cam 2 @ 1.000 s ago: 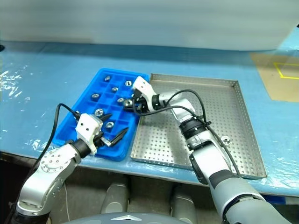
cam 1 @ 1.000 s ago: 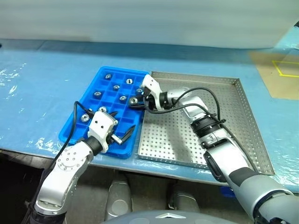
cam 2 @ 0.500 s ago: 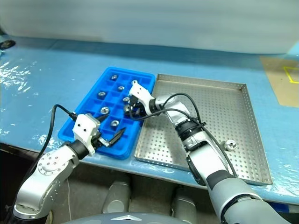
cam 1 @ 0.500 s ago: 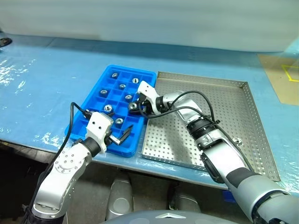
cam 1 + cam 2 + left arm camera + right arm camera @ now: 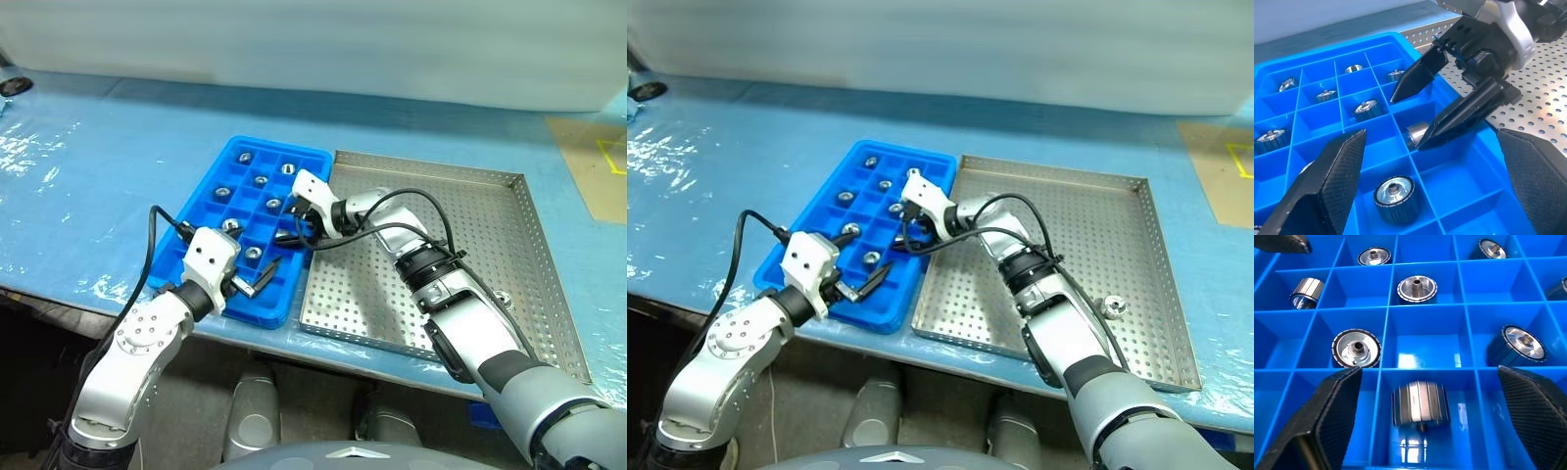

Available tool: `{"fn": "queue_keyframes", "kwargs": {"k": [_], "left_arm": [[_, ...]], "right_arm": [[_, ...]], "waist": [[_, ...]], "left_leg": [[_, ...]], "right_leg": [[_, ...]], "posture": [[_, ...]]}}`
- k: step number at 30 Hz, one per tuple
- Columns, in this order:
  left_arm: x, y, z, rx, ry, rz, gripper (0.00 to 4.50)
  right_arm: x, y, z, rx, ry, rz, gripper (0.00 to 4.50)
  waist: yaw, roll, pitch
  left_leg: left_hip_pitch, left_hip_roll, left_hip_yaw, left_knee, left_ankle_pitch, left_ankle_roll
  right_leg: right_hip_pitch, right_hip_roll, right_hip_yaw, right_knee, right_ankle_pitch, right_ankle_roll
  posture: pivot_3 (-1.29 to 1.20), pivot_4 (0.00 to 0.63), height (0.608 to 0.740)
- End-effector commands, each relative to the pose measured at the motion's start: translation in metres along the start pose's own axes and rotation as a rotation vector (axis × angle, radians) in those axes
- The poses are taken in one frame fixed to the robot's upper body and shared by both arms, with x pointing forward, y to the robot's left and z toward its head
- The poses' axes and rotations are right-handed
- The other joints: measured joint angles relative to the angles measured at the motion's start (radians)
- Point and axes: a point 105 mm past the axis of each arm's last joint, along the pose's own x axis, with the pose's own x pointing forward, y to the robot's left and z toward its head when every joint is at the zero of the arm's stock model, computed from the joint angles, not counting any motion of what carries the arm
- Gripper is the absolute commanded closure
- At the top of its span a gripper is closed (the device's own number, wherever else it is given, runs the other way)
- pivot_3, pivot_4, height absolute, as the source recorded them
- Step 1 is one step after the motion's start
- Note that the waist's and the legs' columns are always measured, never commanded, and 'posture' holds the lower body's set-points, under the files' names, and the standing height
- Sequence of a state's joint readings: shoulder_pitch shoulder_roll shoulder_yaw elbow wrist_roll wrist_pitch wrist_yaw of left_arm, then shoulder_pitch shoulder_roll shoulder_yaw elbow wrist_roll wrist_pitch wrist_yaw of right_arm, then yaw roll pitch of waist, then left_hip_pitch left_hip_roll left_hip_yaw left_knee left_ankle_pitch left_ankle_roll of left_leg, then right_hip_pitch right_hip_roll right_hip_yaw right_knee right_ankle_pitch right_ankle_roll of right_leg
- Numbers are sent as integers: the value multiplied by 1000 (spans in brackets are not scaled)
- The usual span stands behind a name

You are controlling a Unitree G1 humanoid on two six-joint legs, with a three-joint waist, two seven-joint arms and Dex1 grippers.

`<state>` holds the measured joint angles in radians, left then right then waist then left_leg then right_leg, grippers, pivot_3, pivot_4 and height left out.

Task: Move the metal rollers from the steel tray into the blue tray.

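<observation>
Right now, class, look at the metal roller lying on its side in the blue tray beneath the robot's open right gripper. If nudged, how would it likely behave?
The metal roller looks solid and shiny, so probably rigid, heavy for its size and slippery. Lying on its curved side, it would likely roll, though the blue tray's compartment walls should stop it.

The blue tray [image 5: 819,253], a bright plastic grid of small square compartments, lies just beside the steel tray's left rim. Several metal rollers [image 5: 1417,288] sit in separate compartments, most upright with a round shiny face and dark centre up; some lie on their sides, showing their ribbed flanks (one outline is slightly blurred). The steel tray [image 5: 1087,240], square, silver-grey with a perforated floor and low rims, holds a single roller [image 5: 1110,306] near its right rim.
</observation>
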<state>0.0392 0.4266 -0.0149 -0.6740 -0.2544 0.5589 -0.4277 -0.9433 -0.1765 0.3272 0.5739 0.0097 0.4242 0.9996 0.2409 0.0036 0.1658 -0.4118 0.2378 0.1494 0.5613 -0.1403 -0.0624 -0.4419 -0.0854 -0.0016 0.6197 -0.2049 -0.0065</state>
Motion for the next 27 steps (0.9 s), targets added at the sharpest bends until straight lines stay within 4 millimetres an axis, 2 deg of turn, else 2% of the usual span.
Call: {"fn": "queue_keyframes", "kwargs": {"k": [1,4,8,14,19,27], "left_arm": [[9,-4,11,25,-42,-50,0],[17,-5,14,34,-56,-79,0],[34,-12,21,40,-88,-165,0],[59,-24,26,49,-123,-294,0],[72,-31,28,46,-148,-373,0],[88,-45,29,46,-167,-494,0]], "right_arm": [[-25,-19,10,31,-93,-76,139],[-39,-27,9,55,-123,-113,139],[-69,-40,-6,84,-121,-225,139],[-109,-47,-31,142,-96,-385,139],[-140,-41,-52,197,-60,-501,139],[-185,-18,-82,288,8,-634,139]], "waist": [[4,0,0],[2,0,0],[-10,0,0],[-62,0,0],[-103,0,0],[-151,0,0]], "left_leg": [[0,0,0,0,0,0],[0,0,0,2,0,0],[0,0,0,2,3,-4],[0,0,1,3,4,-6],[1,0,1,2,4,-6],[7,0,4,1,4,-6]], "right_leg": [[0,0,0,0,0,0],[1,0,0,1,0,0],[0,0,0,2,0,0],[0,1,1,3,0,0],[0,1,2,3,0,0],[4,4,5,2,0,0]], "posture": [[397,150,740],[335,150,740],[280,150,740],[137,150,740],[28,150,740],[-128,150,740]]}}
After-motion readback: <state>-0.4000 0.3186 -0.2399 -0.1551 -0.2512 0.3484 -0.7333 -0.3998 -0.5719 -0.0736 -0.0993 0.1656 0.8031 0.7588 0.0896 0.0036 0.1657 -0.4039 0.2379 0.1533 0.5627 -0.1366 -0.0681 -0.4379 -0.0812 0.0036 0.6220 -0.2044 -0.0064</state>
